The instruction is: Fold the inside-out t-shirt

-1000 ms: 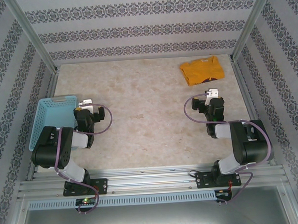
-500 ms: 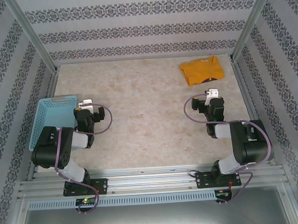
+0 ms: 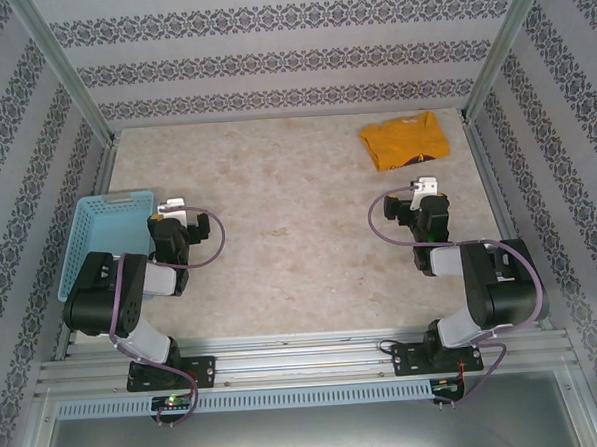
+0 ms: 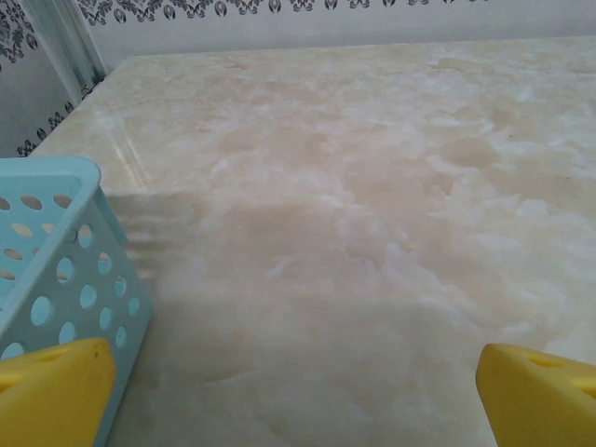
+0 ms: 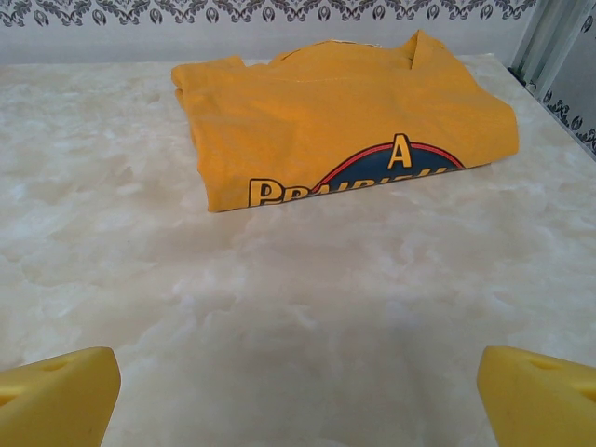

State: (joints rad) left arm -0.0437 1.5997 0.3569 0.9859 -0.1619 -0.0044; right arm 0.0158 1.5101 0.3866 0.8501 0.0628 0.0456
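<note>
no visible change since a second ago, t-shirt (image 3: pixel 405 142) unmoved, nothing shifted

- The table (image 3: pixel 280 254) lies bare between the arms and out to the far wall.
- A basket (image 3: pixel 99 239) at the left edge, just beside the left gripper (image 3: pixel 173 206), blocks that side.
- The shirt (image 3: pixel 404 141) lies in the far right corner, with open tabletop between it and the right gripper (image 3: pixel 425 187).
- Walls (image 3: pixel 290 54) and posts (image 3: pixel 60 71) close three sides.
</note>
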